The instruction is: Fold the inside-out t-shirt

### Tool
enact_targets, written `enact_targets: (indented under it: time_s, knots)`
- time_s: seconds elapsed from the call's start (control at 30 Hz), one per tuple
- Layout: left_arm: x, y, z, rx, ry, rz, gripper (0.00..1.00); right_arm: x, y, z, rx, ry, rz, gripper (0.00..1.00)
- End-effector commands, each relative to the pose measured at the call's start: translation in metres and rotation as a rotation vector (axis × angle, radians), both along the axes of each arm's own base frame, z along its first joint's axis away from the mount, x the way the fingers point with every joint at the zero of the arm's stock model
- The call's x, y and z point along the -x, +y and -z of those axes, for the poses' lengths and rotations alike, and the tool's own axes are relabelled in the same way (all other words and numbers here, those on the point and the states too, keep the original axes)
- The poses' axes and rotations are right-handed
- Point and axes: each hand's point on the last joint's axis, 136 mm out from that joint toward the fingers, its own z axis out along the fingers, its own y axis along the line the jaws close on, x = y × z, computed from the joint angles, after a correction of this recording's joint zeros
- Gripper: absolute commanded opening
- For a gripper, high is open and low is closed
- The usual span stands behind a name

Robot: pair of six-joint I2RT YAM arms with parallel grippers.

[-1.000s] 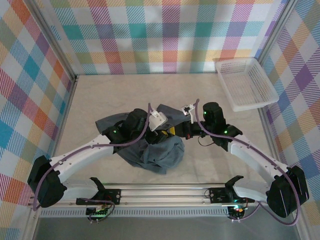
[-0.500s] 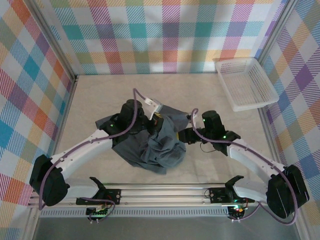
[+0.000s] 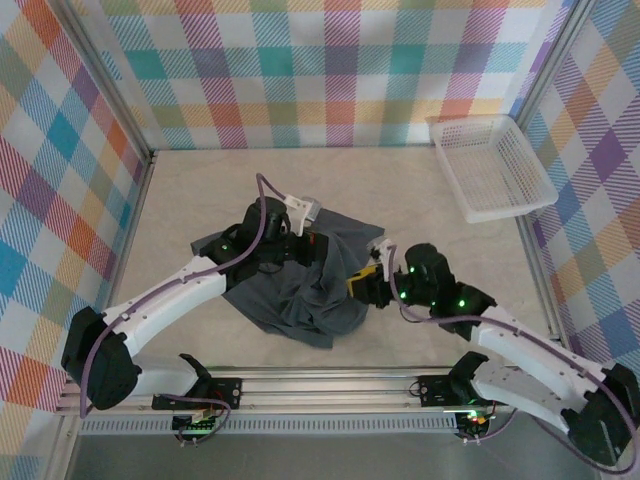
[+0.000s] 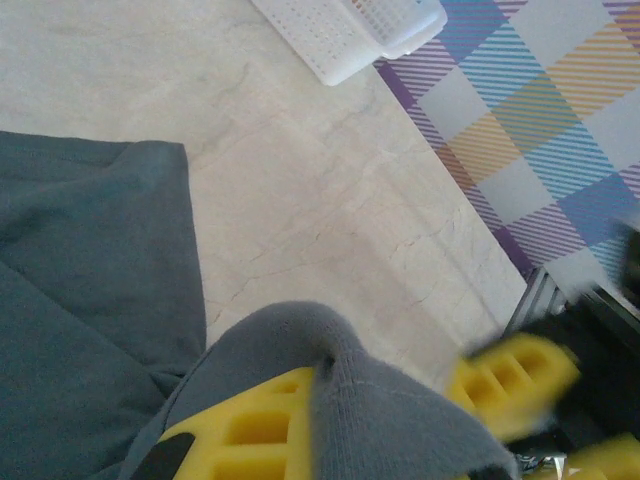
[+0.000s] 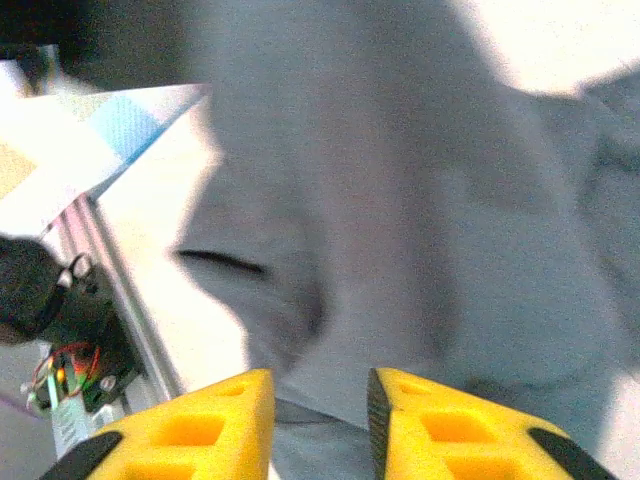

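Shirt: inside-out t-shirt [image 3: 300, 300], slate-grey, wrinkled, bunched in a heap.
Left gripper [image 3: 318, 245]: clamped tight on a raised fold!
Right gripper [image 5: 320, 385]: fingers parted, holding nothing.

The top external camera sits high above and behind the arms' bases and looks steeply down and forward, taking in the whole table [image 3: 200, 180], from the near rail [image 3: 330, 385] at the bottom edge to the checked back wall [image 3: 330, 70]. The left wrist camera hangs close over the inside-out t-shirt [image 4: 90, 250], facing past the left gripper [image 4: 330, 420] across bare tabletop toward the white basket [image 4: 350, 30] and the right-hand wall [image 4: 560, 120]; basket, wall and cloth also lie in the overhead view. The right wrist camera is nearer still, its picture blurred, looking over the right gripper [image 5: 320, 390] and the cloth toward the near rail, which the overhead view shares.
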Motion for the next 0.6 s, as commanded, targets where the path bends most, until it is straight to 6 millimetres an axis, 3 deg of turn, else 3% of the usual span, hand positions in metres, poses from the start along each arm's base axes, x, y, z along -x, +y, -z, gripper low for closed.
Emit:
enact_targets:
  time_s: [0.0, 0.07, 0.13, 0.2, 0.27, 0.37, 0.4, 0.47, 0.57]
  knots:
    - [-0.008, 0.0, -0.019, 0.043, 0.0, -0.033, 0.0, -0.005, 0.012, -0.024, 0.028, -0.221, -0.006, 0.36]
    - [-0.006, -0.002, -0.021, 0.053, 0.002, -0.02, 0.0, -0.013, 0.018, -0.023, 0.071, -0.297, -0.004, 0.49]
    - [-0.005, -0.003, -0.021, 0.057, 0.007, -0.012, 0.0, -0.047, 0.0, -0.011, 0.205, -0.379, 0.164, 0.61]
    - [-0.003, -0.002, -0.019, 0.051, 0.008, -0.013, 0.0, -0.071, -0.016, -0.006, 0.288, -0.475, 0.286, 0.65]
    - [-0.003, 0.001, -0.02, 0.048, 0.002, -0.022, 0.0, -0.063, 0.004, -0.005, 0.277, -0.517, 0.142, 0.54]
    - [-0.011, 0.017, -0.011, -0.03, -0.011, -0.087, 0.0, -0.025, 0.039, -0.009, 0.138, -0.413, -0.118, 0.05]
    - [-0.017, 0.033, 0.001, -0.12, -0.002, -0.156, 0.0, -0.016, 0.044, -0.016, 0.052, -0.353, -0.151, 0.0]
    - [-0.029, 0.058, 0.018, -0.235, -0.006, -0.245, 0.0, 0.002, 0.052, -0.035, -0.118, -0.251, -0.251, 0.0]
    - [-0.032, 0.06, 0.023, -0.184, -0.009, -0.214, 0.12, 0.01, 0.059, -0.048, -0.245, -0.138, -0.328, 0.0]
